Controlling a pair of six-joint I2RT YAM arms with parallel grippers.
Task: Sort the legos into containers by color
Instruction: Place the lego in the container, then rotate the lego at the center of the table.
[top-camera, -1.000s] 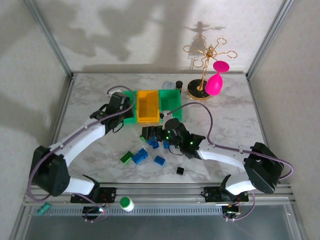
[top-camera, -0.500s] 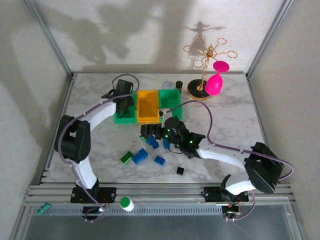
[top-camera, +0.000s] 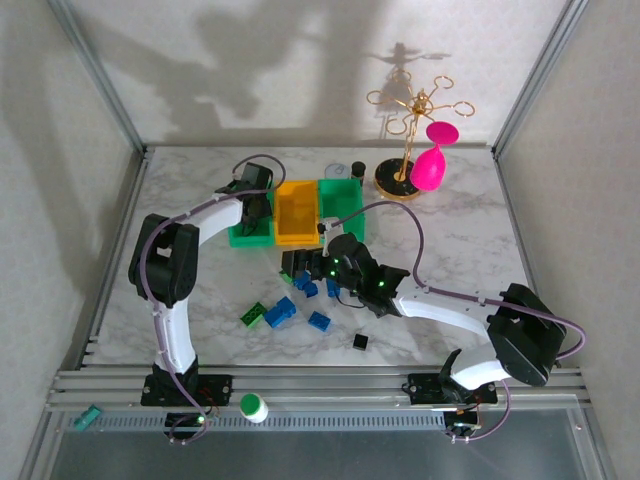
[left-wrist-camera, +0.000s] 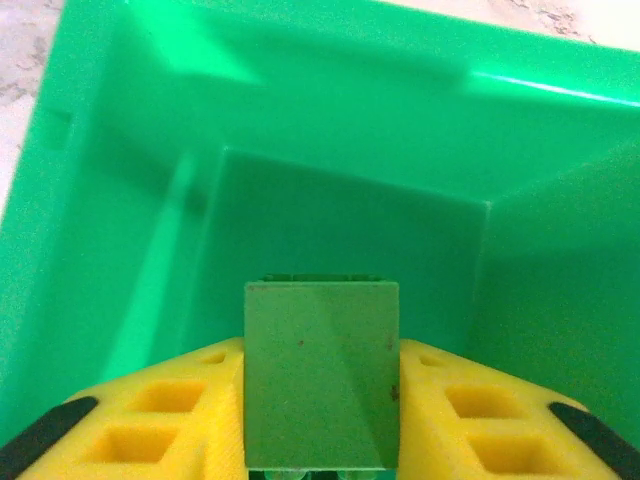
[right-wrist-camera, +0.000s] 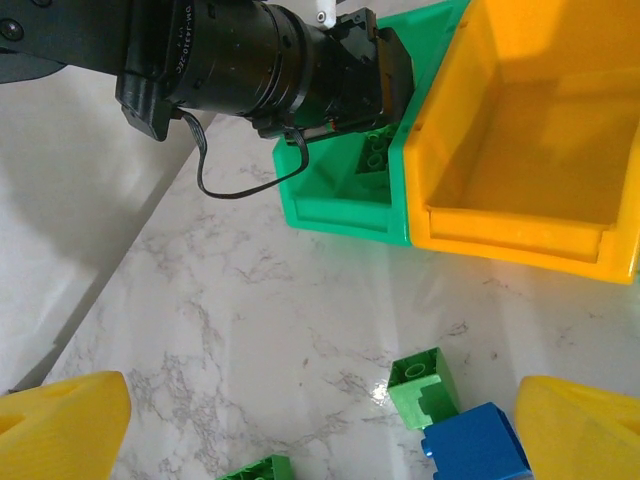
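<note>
My left gripper (top-camera: 256, 206) reaches into the left green bin (top-camera: 243, 238) and is shut on a green lego (left-wrist-camera: 320, 390). That brick hangs between the yellow fingers (left-wrist-camera: 180, 420) above the bin's floor (left-wrist-camera: 300, 120). In the right wrist view the same green lego (right-wrist-camera: 372, 153) sits in the left gripper over the bin (right-wrist-camera: 340, 215). The yellow bin (top-camera: 295, 212) and the right green bin (top-camera: 340, 198) follow in the row. My right gripper (right-wrist-camera: 320, 430) is open over the table, by a green lego (right-wrist-camera: 425, 388) and a blue one (right-wrist-camera: 475, 445).
Loose legos lie in front of the bins: green (top-camera: 252, 314), blue (top-camera: 281, 312), blue (top-camera: 320, 321), black (top-camera: 360, 342). A gold stand with a pink glass (top-camera: 432, 165) and a dark cylinder (top-camera: 358, 169) stand at the back. A green-and-white cap (top-camera: 254, 406) rests on the near rail.
The left arm has swung so that its gripper, with the green lego, moved down into the left green bin. The right arm has stayed still.
</note>
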